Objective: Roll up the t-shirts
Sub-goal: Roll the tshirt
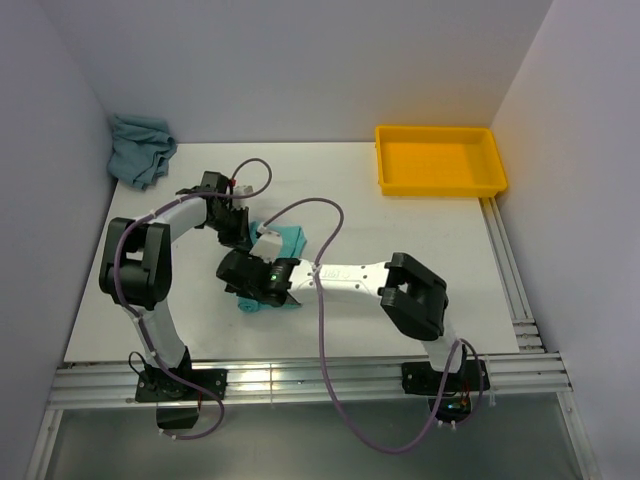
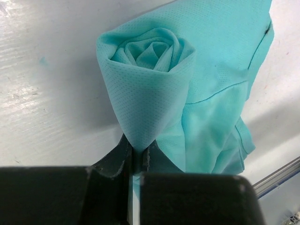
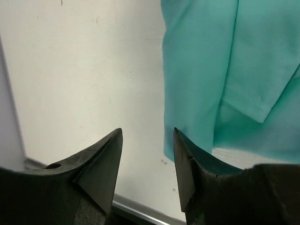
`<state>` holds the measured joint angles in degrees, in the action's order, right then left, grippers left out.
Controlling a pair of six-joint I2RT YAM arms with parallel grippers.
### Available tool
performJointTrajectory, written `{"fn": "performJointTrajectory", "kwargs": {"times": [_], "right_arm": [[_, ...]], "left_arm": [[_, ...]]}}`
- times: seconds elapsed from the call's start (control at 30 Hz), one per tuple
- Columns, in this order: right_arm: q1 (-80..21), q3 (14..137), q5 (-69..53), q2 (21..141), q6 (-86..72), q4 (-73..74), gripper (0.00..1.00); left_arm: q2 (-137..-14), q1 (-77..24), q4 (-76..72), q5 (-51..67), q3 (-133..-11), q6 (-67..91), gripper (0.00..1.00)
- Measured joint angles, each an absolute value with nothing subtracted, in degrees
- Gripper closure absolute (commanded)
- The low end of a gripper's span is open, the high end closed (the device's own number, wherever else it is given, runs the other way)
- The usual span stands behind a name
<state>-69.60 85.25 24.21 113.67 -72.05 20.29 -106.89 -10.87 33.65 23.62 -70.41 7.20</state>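
Observation:
The bright mint-turquoise t-shirt (image 1: 292,240) lies mid-table, partly under both grippers. In the left wrist view one end of the mint t-shirt (image 2: 150,70) is wound into a tight spiral roll, and the rest spreads flat to the right. My left gripper (image 2: 137,157) is shut on the lower tip of that roll; from above the left gripper (image 1: 240,232) sits at the shirt's left end. My right gripper (image 3: 147,133) is open over bare table, with the shirt's edge (image 3: 225,70) just left of its right fingertip. The duller grey-teal t-shirt (image 1: 140,148) lies crumpled in the back left corner.
A yellow plastic tray (image 1: 440,160) stands at the back right. Metal rails (image 1: 300,380) run along the table's near edge and right side. White walls close in the back and both sides.

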Motion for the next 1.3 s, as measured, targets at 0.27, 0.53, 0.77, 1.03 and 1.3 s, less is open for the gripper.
{"fn": "performJointTrajectory", "kwargs": {"times": [0.27, 0.53, 0.77, 1.03, 1.3], "right_arm": [[-69.89, 105.62, 32.53, 126.63, -67.55, 39.11, 0.44], [-69.23, 113.93, 37.01, 133.91, -64.23, 47.94, 0.44], [-69.23, 117.62, 39.90, 134.41, -61.80, 50.11, 0.42], [-68.99, 121.08, 40.93, 137.19, -58.50, 50.00, 0.41], [-68.62, 122.78, 40.91, 140.42, -57.10, 49.78, 0.54]], "left_arm": [[-106.89, -11.79, 34.81, 21.43, -71.50, 8.27, 1.00], [-107.33, -11.94, 35.05, 20.69, -72.16, 8.80, 1.00], [-107.63, -12.03, 35.24, 20.58, -72.55, 8.88, 1.00], [-107.72, -12.10, 35.33, 20.53, -72.69, 8.91, 1.00], [-107.77, -12.10, 35.38, 20.51, -72.77, 8.88, 0.99]]}}
